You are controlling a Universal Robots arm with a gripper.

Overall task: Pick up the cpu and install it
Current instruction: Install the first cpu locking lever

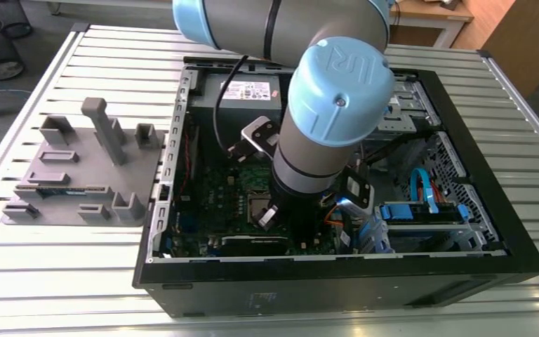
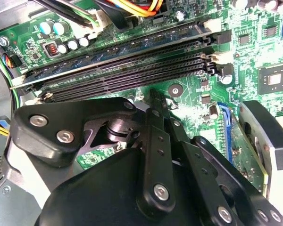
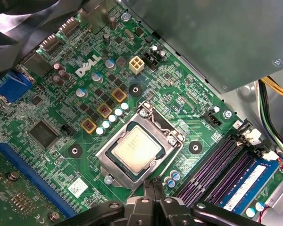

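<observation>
The cpu, a small square chip with a silvery top, lies flat inside the metal socket frame on the green motherboard in the first wrist view. My gripper hangs just off the socket's edge, its black fingertips pressed together with nothing between them and apart from the chip. In the second wrist view the shut gripper points at the board beside the black memory slots. In the exterior view my gripper reaches down into the open computer case.
A grey power supply box fills the case's back, with cables and a drive cage on the exterior view's right. A memory stick sits in a slot near the socket. A grey parts holder stands on the slatted table at the exterior view's left.
</observation>
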